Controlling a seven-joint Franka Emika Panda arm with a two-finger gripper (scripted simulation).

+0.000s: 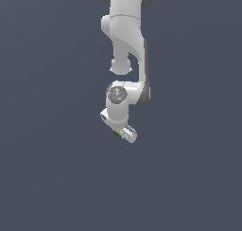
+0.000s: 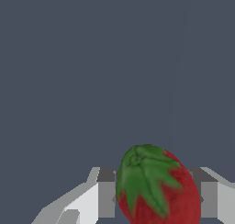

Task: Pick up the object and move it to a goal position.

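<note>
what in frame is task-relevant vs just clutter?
Task-relevant:
- red object with green patch, sitting between the fingers
- gripper

Clutter:
- none visible; only the arm and plain grey ground

Flat, even, dim light fills both rendered views, with no cast shadows or glare, and edges look slightly soft.

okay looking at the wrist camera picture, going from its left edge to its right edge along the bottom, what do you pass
Tool finger → red strawberry-like object with its green cap, sitting between the fingers → the other tool finger. Plain grey background fills the rest.
</note>
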